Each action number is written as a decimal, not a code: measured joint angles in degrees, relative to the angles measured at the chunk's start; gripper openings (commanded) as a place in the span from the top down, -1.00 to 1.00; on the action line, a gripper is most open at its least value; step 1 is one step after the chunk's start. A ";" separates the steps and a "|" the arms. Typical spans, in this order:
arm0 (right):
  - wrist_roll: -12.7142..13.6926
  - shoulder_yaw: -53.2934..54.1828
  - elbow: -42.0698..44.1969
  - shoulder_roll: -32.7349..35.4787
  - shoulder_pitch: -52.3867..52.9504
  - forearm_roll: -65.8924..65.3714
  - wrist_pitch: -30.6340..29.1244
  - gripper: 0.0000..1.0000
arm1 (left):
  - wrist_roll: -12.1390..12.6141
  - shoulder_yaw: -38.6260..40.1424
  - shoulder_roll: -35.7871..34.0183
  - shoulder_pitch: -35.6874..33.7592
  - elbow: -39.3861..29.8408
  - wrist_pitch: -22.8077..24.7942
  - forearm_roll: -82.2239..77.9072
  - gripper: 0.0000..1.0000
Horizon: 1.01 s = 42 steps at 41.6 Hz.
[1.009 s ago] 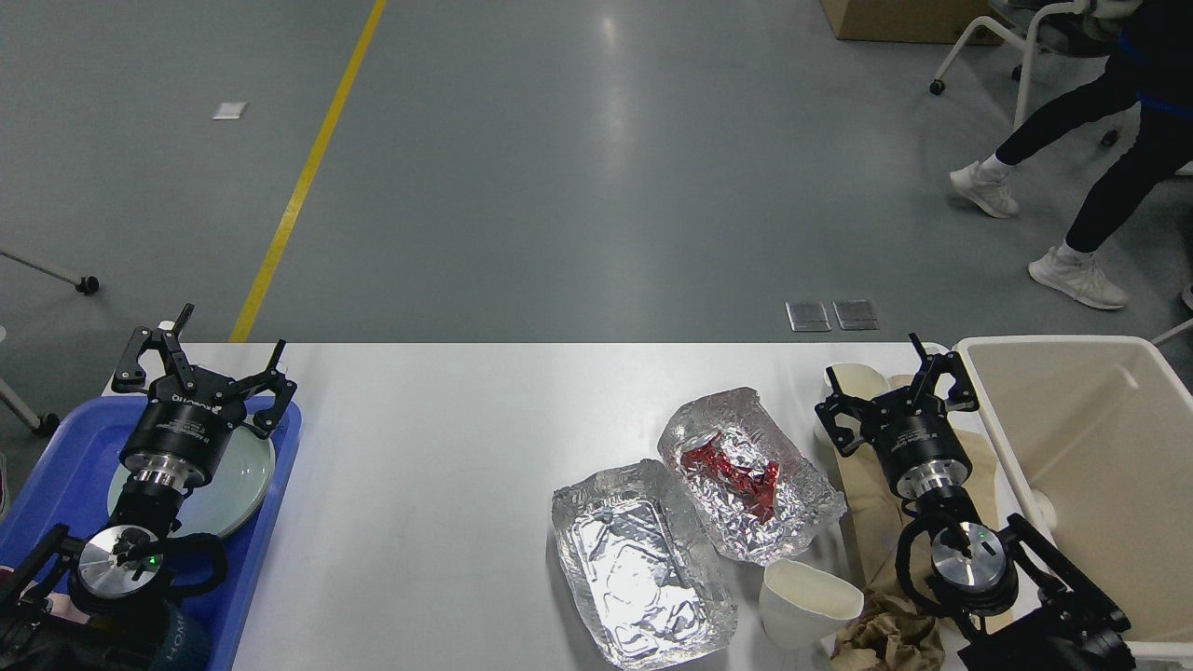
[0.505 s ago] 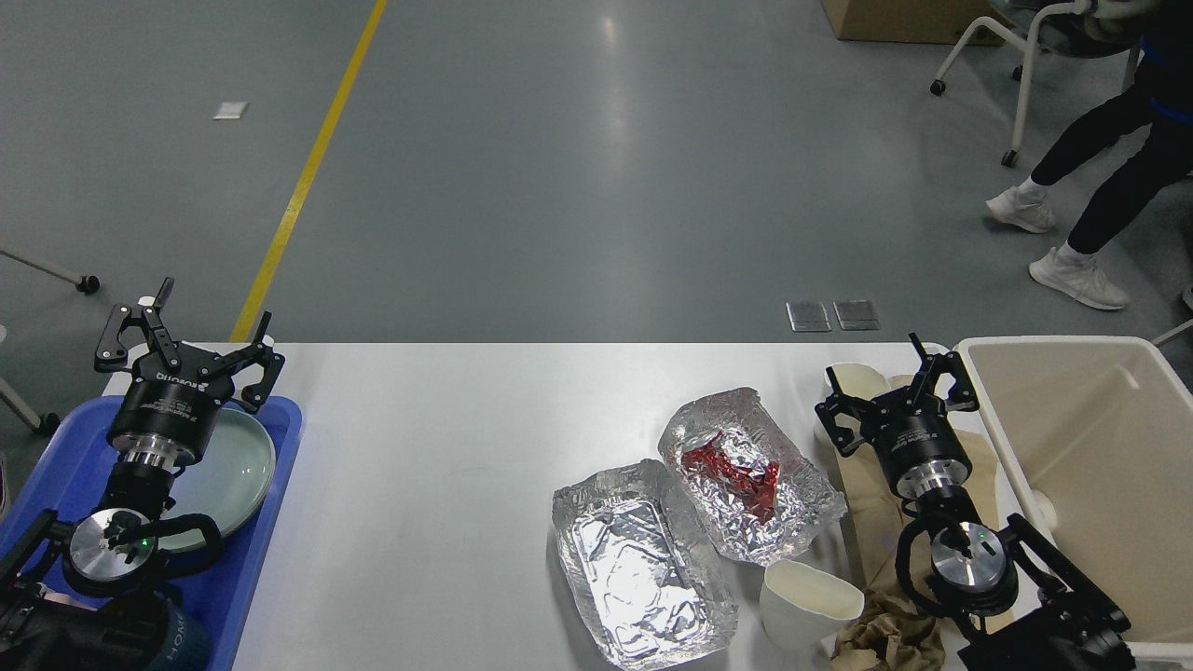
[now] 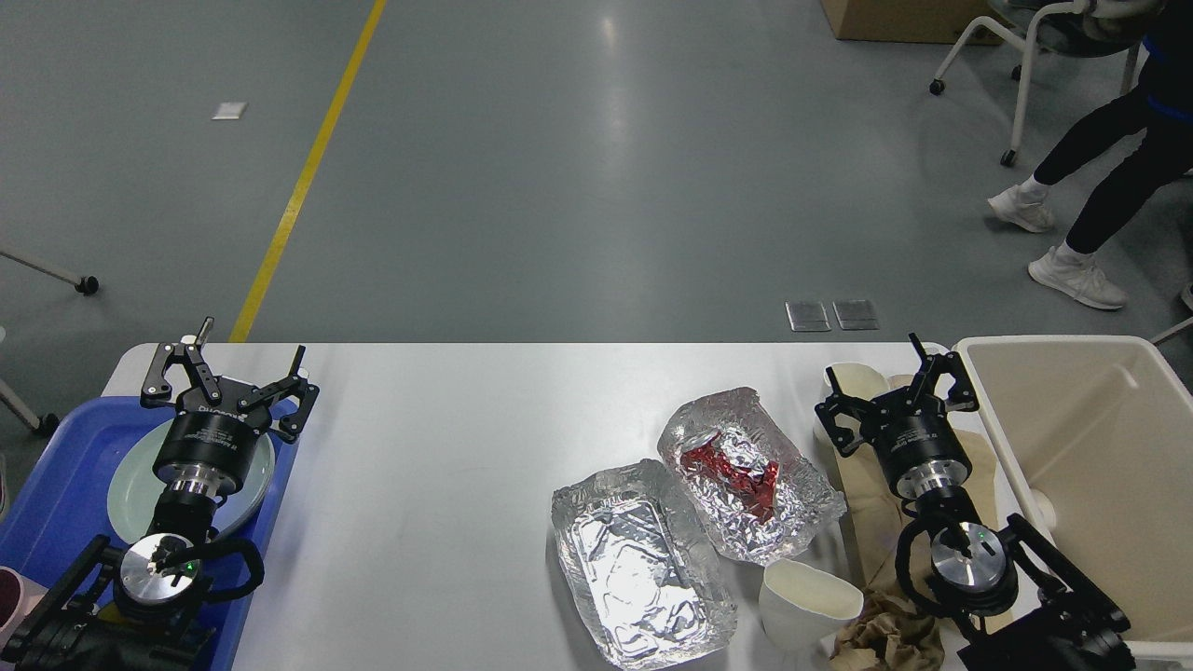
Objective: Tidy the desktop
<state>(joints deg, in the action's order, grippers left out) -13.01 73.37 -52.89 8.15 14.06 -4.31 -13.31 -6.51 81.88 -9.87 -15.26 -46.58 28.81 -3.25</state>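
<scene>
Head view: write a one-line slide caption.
Both open end effectors, left and right, hover over a desktop littered with foil trays.

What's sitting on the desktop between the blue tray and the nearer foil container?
Nothing: in the head view, the white desktop is bare between the blue tray and the empty foil container.

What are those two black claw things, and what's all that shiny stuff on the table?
You're looking through a robot's eyes, down at its white desktop. The black claws are its hands: the left pincer and the right pincer. Both are open and hold nothing. The shiny things are two foil trays, one with red scraps inside. There are also white cups, crumpled brown paper, a plate on a blue tray, and a cream bin on the right.
</scene>
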 measured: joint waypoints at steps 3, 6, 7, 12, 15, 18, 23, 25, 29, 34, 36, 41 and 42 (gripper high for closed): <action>0.00 0.00 0.00 0.00 0.00 0.00 0.00 -1.00 | -0.08 0.02 -0.04 -0.01 0.44 0.84 0.16 -0.93; 0.00 0.00 0.00 0.01 0.00 0.00 0.00 -1.00 | 0.07 0.04 -0.20 -0.01 1.04 1.88 0.29 -0.93; 0.00 0.00 0.00 0.01 0.00 0.00 0.00 -1.00 | 0.09 0.04 -0.20 -0.01 1.14 2.01 0.31 -0.93; 0.00 0.00 0.00 0.02 0.00 0.00 0.00 -1.00 | 0.10 0.11 -0.19 -0.01 1.37 2.41 0.35 -0.93; 0.00 0.00 0.00 0.02 0.00 0.00 -0.03 -1.00 | 0.06 0.12 -0.17 -0.01 1.39 2.45 0.35 -0.93; 0.00 0.00 0.00 0.03 0.00 0.00 -0.04 -1.00 | 0.02 0.12 -0.15 -0.07 1.40 2.47 0.35 -0.93; 0.00 0.01 0.00 0.02 0.00 0.00 -0.04 -1.00 | 0.02 0.12 -0.15 -0.09 1.41 2.47 0.35 -0.93; 0.00 0.01 0.00 0.02 0.00 0.00 -0.05 -1.00 | 0.01 0.12 -0.15 -0.09 1.41 2.47 0.35 -0.93; 0.00 0.02 -0.01 0.02 0.00 0.00 -0.05 -1.00 | 0.01 0.12 -0.15 -0.09 1.41 2.47 0.36 -0.93; 0.00 0.02 -0.01 0.02 0.00 0.00 -0.05 -1.00 | 0.01 0.12 -0.15 -0.08 1.41 2.47 0.36 -0.93; 0.00 0.02 -0.01 0.02 0.00 0.00 -0.05 -1.00 | 0.01 0.12 -0.15 -0.08 1.41 2.47 0.36 -0.93; 0.00 0.01 -0.02 0.02 0.00 0.00 -0.05 -1.00 | 0.01 0.12 -0.15 -0.08 1.41 2.47 0.36 -0.93; 0.00 0.01 -0.02 0.02 0.00 0.00 -0.05 -1.00 | 0.01 0.12 -0.15 -0.08 1.41 2.47 0.36 -0.93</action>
<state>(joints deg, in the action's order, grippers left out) -13.01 73.38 -52.91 8.18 14.06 -4.31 -13.36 -6.50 82.00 -10.02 -15.34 -45.17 31.29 -2.90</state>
